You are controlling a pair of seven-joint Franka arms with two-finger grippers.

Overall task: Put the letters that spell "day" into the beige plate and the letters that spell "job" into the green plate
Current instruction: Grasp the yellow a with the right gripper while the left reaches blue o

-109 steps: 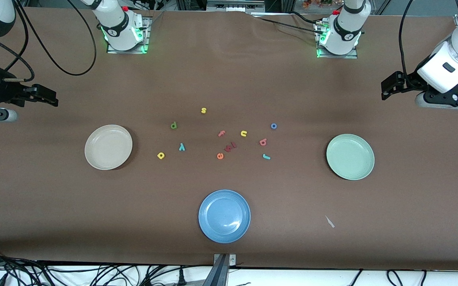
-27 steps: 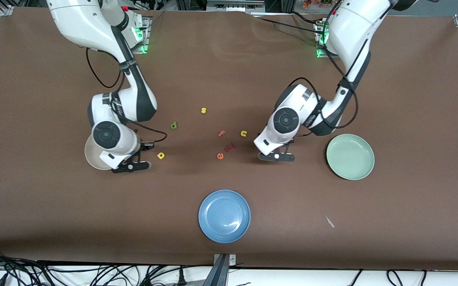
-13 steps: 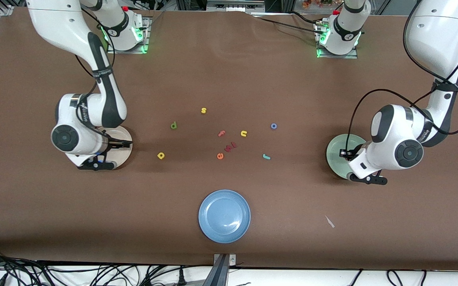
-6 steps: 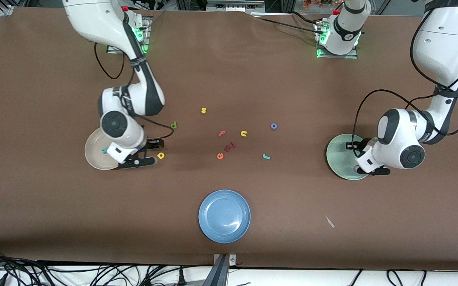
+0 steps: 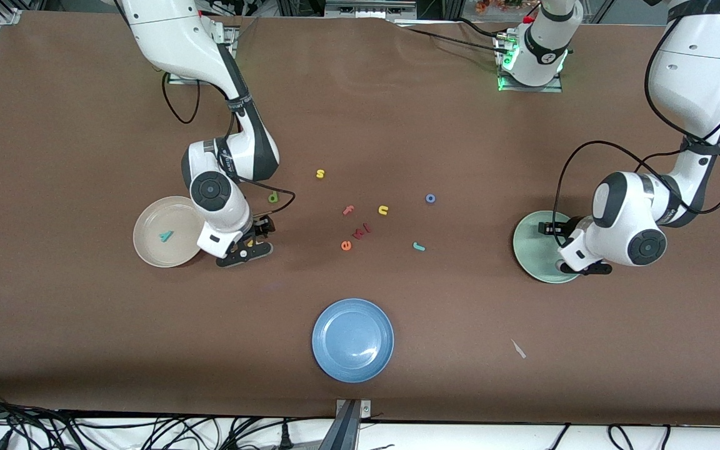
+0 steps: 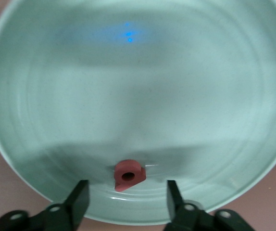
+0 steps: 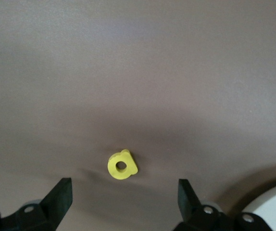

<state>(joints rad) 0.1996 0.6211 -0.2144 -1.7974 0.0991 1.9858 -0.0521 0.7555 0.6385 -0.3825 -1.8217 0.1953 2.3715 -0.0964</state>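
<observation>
Beige plate (image 5: 147, 240) lies just beside the right gripper (image 5: 249, 245), holding a teal y (image 5: 165, 235); green plate (image 6: 138, 72) sits under the left gripper (image 6: 127, 199), jaws released, red b (image 6: 128, 175) dropped inside; yellow a (image 7: 122, 165) lies directly below the right gripper's spread jaws, centred between them.

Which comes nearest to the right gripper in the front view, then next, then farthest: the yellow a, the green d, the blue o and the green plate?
1. Yellow a: on the table under the open right gripper.
2. Green d: beside the right arm's wrist.
3. Blue o: mid-table.
4. Green plate: at the left arm's end, under the left gripper.
</observation>
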